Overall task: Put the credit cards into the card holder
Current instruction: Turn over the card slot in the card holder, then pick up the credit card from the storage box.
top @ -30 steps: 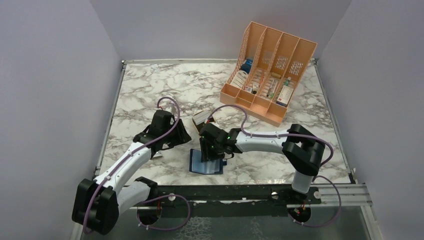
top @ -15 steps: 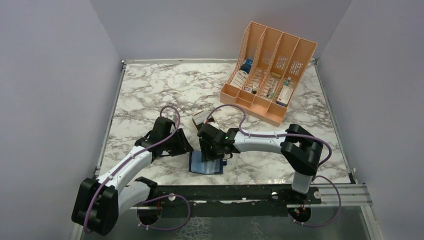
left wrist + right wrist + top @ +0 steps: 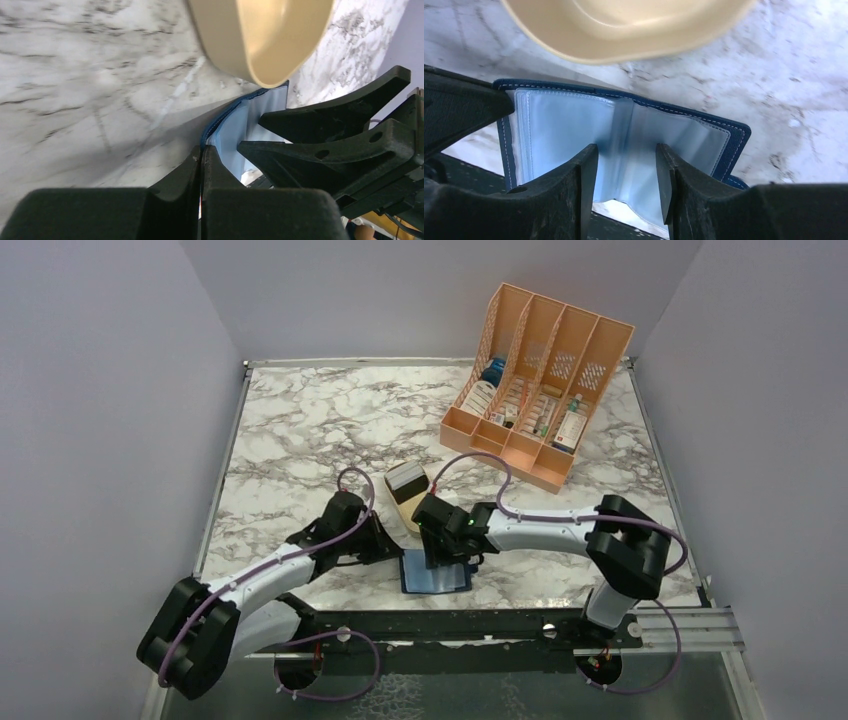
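The navy card holder lies open near the table's front edge, its grey-clear sleeve pages up. My left gripper is shut on the holder's left cover edge, its fingertips closed together. My right gripper is open, its jaws astride the holder's spine fold and over the sleeves. Its fingers also show in the left wrist view. A greyish flat rectangle, perhaps the credit cards, lies at the far end of the gold tin.
The gold tin stands just behind the holder, close to both grippers. A peach-orange slotted file rack with small items stands at the back right. The black rail runs along the near edge.
Both grippers and the card holder have shifted right. The left gripper has come to the holder's left edge. The tin is now uncovered.
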You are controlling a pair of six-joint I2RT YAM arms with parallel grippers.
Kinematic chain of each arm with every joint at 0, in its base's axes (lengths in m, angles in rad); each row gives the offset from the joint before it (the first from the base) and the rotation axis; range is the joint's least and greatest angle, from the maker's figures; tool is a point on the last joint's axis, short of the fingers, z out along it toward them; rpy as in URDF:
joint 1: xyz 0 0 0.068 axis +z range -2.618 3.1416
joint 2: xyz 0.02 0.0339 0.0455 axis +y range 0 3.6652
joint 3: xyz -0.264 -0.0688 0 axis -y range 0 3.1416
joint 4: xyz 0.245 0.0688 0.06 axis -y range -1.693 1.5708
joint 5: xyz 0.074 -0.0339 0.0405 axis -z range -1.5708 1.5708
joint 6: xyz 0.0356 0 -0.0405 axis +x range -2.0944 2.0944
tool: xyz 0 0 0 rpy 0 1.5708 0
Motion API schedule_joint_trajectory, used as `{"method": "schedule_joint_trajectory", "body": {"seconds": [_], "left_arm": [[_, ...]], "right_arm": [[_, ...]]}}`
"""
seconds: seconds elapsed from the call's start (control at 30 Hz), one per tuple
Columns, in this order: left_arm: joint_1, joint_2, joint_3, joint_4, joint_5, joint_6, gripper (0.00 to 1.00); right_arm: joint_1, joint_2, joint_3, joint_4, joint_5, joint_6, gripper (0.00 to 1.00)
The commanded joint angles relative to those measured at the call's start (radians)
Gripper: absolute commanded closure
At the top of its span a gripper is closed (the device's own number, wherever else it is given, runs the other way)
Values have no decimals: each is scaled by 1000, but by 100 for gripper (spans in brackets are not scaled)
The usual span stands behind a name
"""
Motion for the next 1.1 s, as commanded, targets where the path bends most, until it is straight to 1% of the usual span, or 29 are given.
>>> {"method": "schedule_joint_trajectory", "body": {"seconds": [0.0, 0.03, 0.13, 0.27, 0.43, 0.63, 0.67, 0.7, 0.73, 0.77, 0.8, 0.93, 0.97, 1.03, 1.07], "left_arm": [[-100, 49, -33, 241, -73, -146, 100], [-129, 61, -37, 275, -99, -161, 100], [-162, 106, -35, 332, -135, -192, 100], [-187, 110, -32, 338, -187, -202, 100], [-206, 83, -60, 342, -243, -235, 100], [-215, 68, -82, 340, -251, -240, 100], [-215, 60, -85, 333, -255, -239, 98], [-216, 51, -84, 324, -257, -234, 93], [-215, 44, -76, 301, -257, -221, 85], [-214, 36, -54, 255, -264, -200, 76], [-214, 25, -25, 173, -271, -169, 69], [-214, -40, 89, -50, -329, -57, 46], [-214, -63, 121, -90, -353, -29, 40], [-212, -110, 160, -149, -399, 35, 20], [-207, -125, 186, -172, -417, 77, 16]], "right_arm": [[6, -64, -38, -83, 99, 32, 52], [6, -79, -42, -93, 103, 36, 52], [6, -137, -63, -101, 106, 52, 52], [5, -181, -88, -90, 98, 73, 52], [6, -132, -91, -75, 85, 77, 52], [8, -74, -83, -100, 153, 87, 51], [8, -65, -82, -102, 159, 84, 51], [8, -56, -82, -100, 163, 83, 51], [8, -50, -82, -98, 165, 81, 50], [7, -43, -82, -98, 167, 80, 50], [8, -34, -82, -98, 167, 79, 50], [8, -22, -81, -97, 167, 74, 51], [7, -24, -80, -98, 168, 72, 51], [8, -31, -79, -98, 169, 70, 51], [7, -36, -80, -95, 169, 69, 51]]}}
